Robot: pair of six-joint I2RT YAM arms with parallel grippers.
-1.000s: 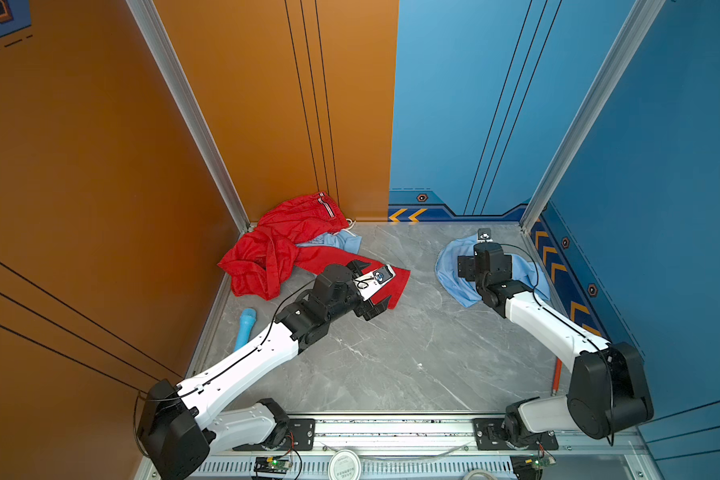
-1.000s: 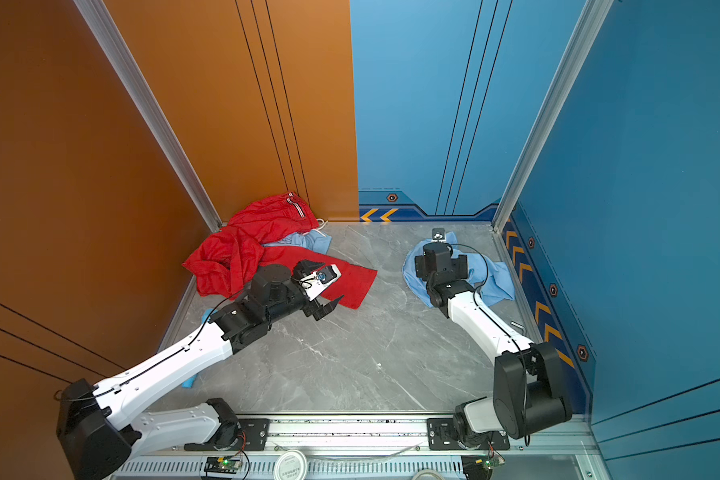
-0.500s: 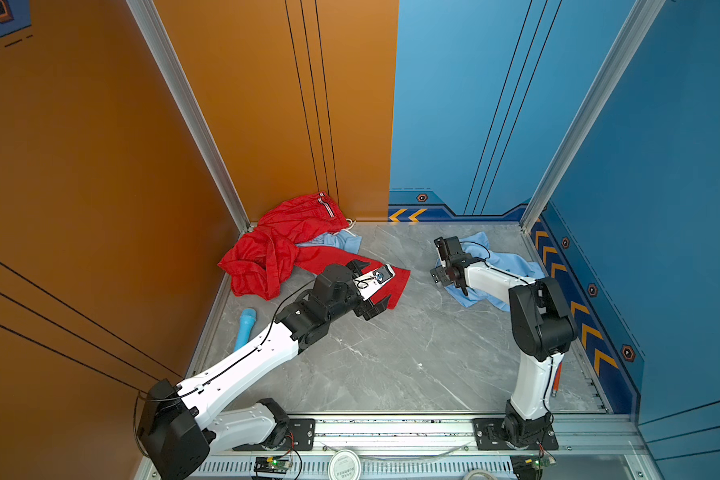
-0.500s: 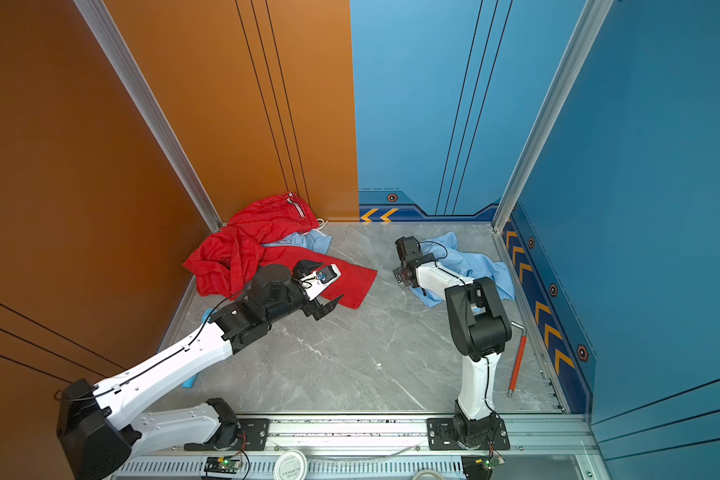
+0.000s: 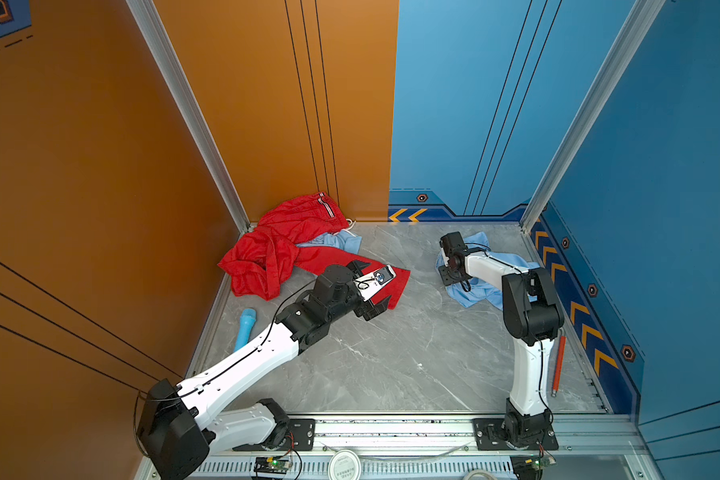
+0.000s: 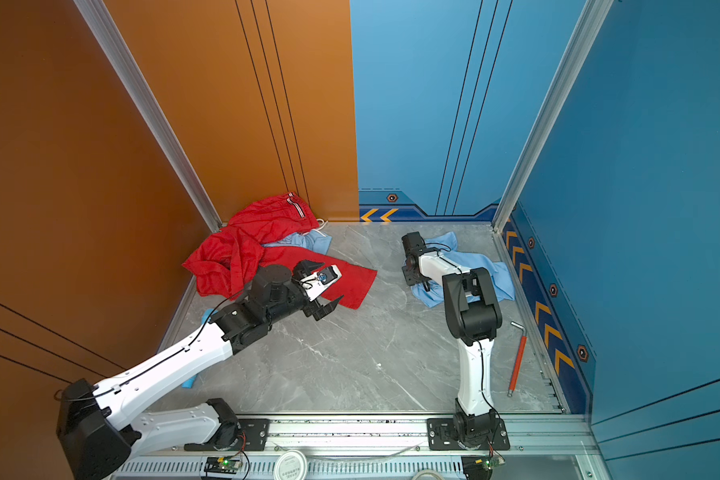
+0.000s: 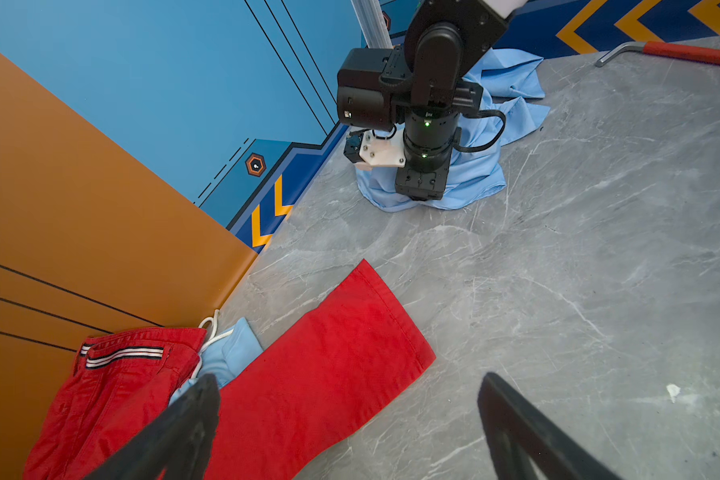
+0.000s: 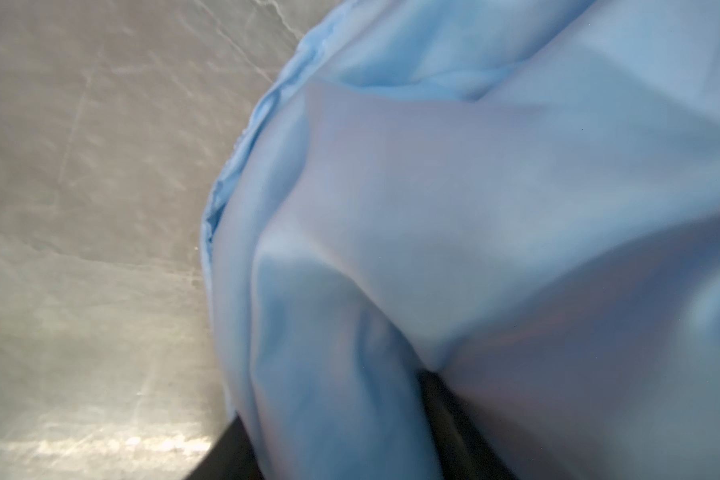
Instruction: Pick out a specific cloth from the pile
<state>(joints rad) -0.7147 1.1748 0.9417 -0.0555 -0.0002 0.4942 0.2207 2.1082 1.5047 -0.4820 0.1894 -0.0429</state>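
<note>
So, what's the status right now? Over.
Left fingers open, empty, beside red trousers. Right fingers buried in blue shirt, grip unclear. Shirt lies apart from the pile; nothing in the way.

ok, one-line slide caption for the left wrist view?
Open left gripper over the red trousers; across the floor, right gripper down in the pale blue cloth.

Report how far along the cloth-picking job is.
Done: the plain pale sky-blue garment lies apart from the heap of red trousers. In hand: the right hand presses into it, fabric bunched around it; grip unclear. Left, probably: securing and lifting it. The left hand hangs open, empty.
</note>
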